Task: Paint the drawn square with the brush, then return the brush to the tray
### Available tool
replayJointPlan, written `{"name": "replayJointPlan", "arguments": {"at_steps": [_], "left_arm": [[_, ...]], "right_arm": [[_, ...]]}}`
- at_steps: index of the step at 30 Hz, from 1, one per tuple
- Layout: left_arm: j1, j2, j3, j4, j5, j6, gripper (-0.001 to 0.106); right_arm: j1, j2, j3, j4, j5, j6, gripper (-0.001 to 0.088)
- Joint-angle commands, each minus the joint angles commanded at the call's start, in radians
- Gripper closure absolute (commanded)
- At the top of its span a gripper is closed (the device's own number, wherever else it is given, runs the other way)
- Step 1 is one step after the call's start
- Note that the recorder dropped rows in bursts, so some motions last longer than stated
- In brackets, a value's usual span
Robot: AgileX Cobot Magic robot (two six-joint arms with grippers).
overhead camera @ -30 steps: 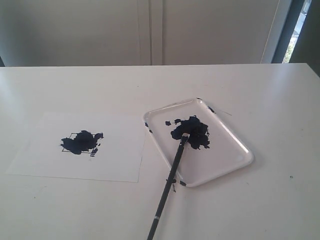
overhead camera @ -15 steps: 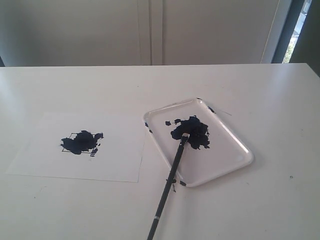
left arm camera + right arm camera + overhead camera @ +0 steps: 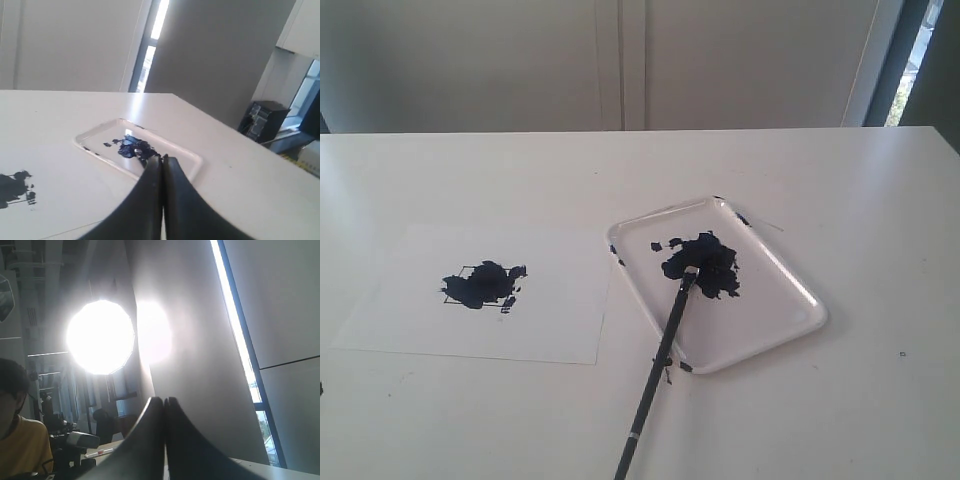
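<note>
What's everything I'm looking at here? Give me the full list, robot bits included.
table: one, white, under everything.
paper sheet: one, white, on the table's left side.
drawn square: one, thin black lines mostly covered by a dark paint blotch, on the paper.
tray: one, glossy white, right of the paper.
paint puddle: one, blue-black, in the tray.
brush: one, black, tip in the puddle, handle over the tray's near rim.
person: one, yellow shirt, background of the right wrist view.
left claw: one, dark, shut, empty.
right claw: one, dark, shut, empty.
</note>
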Motion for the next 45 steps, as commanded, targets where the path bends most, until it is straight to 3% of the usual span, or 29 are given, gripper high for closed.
{"name": "replayJointPlan", "arguments": {"at_steps": [6, 17, 19, 23, 27, 45], "left_arm": [[0.0, 0.0, 0.0, 0.0, 0.066, 0.011, 0.105], [0.0, 0.0, 0.0, 0.0, 0.066, 0.011, 0.105], [0.0, 0.0, 0.0, 0.0, 0.066, 0.011, 0.105], [0.0, 0.0, 0.0, 0.0, 0.066, 0.011, 0.105], [0.0, 0.0, 0.0, 0.0, 0.066, 0.011, 0.105], [0.0, 0.0, 0.0, 0.0, 0.066, 0.013, 0.105]], "right_arm": [[0.0, 0.0, 0.0, 0.0, 0.0, 0.0, 0.0868], [0.0, 0.0, 0.0, 0.0, 0.0, 0.0, 0.0868], [0.0, 0.0, 0.0, -0.005, 0.111, -0.077, 0.0868], [0.0, 0.0, 0.0, 0.0, 0.58, -0.086, 0.0868], [0.0, 0.0, 0.0, 0.0, 0.797, -0.086, 0.0868], [0.0, 0.0, 0.0, -0.015, 0.852, -0.094, 0.0868]]}}
